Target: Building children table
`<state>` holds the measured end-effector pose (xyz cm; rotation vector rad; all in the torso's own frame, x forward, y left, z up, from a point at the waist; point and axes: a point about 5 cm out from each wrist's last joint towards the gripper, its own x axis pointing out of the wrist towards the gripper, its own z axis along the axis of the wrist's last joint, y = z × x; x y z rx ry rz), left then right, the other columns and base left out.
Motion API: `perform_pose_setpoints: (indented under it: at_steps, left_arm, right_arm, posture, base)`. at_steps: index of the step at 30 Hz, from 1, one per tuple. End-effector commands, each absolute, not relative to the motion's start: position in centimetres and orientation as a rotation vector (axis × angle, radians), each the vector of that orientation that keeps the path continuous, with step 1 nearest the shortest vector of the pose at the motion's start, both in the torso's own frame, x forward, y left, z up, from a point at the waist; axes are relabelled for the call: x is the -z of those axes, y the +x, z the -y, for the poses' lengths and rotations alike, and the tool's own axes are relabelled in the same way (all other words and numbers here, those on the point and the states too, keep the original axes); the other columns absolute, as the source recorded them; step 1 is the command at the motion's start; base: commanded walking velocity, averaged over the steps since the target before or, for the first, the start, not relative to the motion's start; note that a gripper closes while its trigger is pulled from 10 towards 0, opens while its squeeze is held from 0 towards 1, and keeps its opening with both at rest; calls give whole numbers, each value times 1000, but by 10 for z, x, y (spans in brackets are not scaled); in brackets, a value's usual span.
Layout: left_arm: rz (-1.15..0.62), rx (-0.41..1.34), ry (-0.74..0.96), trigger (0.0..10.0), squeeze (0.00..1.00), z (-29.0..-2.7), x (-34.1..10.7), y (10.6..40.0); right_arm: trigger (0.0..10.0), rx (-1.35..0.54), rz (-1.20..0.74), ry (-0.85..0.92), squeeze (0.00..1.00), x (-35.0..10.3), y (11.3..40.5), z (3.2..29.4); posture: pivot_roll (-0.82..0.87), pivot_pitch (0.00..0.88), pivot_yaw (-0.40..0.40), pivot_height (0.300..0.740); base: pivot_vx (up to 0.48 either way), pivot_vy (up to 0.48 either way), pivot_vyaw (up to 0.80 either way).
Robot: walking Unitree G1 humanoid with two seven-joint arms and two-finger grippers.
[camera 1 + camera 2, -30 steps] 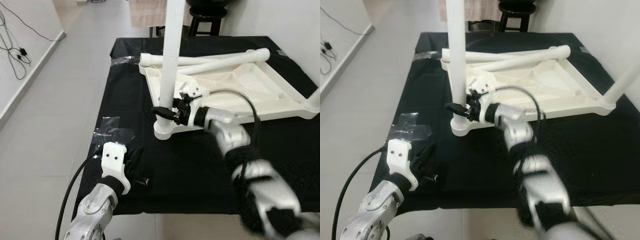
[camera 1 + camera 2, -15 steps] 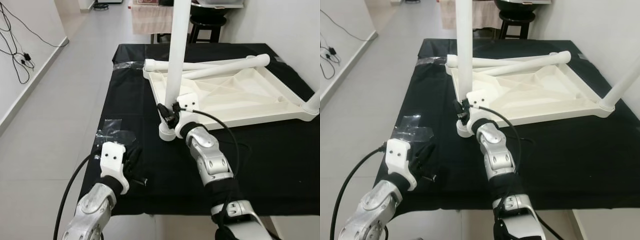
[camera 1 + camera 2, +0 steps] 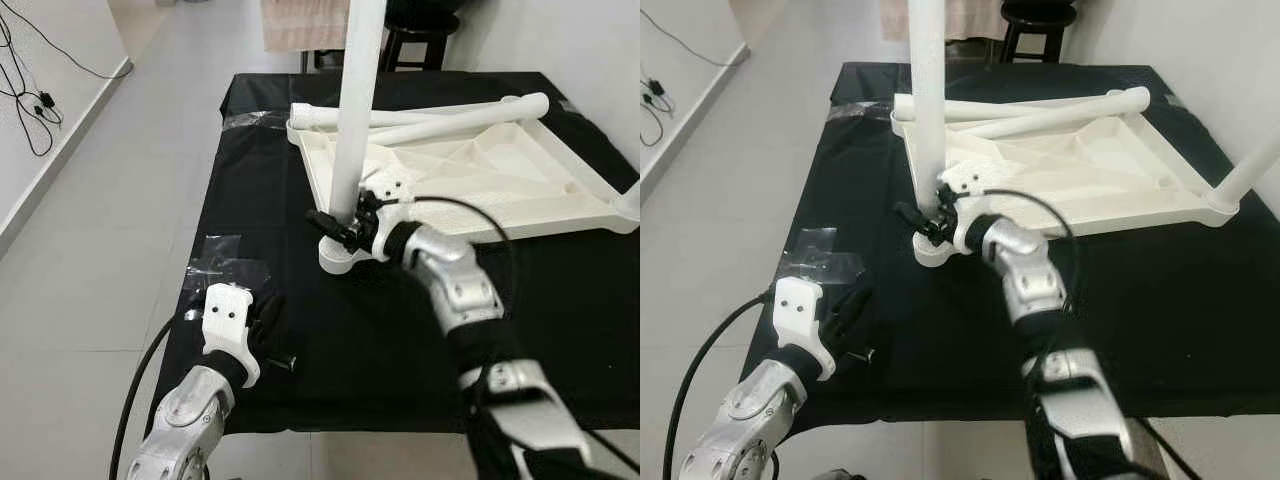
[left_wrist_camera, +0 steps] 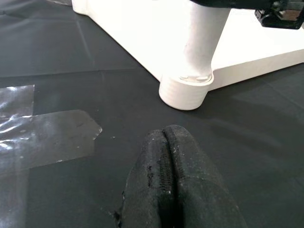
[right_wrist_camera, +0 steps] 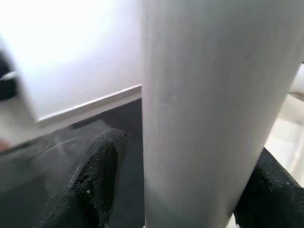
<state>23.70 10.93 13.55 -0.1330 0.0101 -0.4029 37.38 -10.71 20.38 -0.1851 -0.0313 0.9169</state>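
So the white tabletop [image 3: 480, 180] was lying upside down on the black-covered desk [image 3: 260, 200], taking up the far right part of it. One white leg [image 3: 352, 110] stood upright in the socket at the tabletop's near-left corner, and two loose legs [image 3: 440, 115] lay across its far edge. Right gripper [image 3: 335, 222] was low on the upright leg just above the socket, its fingers [image 5: 95, 175] either side of the tube, open around it. Left gripper [image 4: 173, 175] sat near the desk's front-left corner, fingers pressed together with nothing between them, right by some clear tape [image 3: 225, 265] stuck on the cloth
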Motion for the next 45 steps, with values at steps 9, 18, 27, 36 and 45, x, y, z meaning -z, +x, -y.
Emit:
perform_pose_setpoints:
  at_steps: [9,18,27,36,45]
  left_arm:
    - [-23,397,-129,10000,0,-110,-132,234]
    - [-25,399,-126,10000,0,-111,-133,232]
    - [-24,395,-121,10000,0,-116,-134,232]
    - [-27,401,-121,10000,0,-115,-133,236]
    - [-21,396,-124,10000,0,-114,-133,238]
  right_arm:
    - [0,-1019,-84,-162,0,-188,382,107]
    - [0,-1022,-120,-131,0,-174,379,118]
    - [0,-325,-205,-107,0,-126,363,133]
    - [3020,-355,-151,-132,0,-129,336,98]
    - [10000,-612,-42,-53,1000,-156,334,75]
  posture:
    - [146,118,-28,740]
    - [144,125,-23,740]
    - [124,143,-18,740]
    - [122,117,-19,740]
    - [120,110,-24,740]
  base:
    - [0,0,0]
    - [0,0,0]
    - [0,0,0]
    - [0,0,0]
    - [0,0,0]
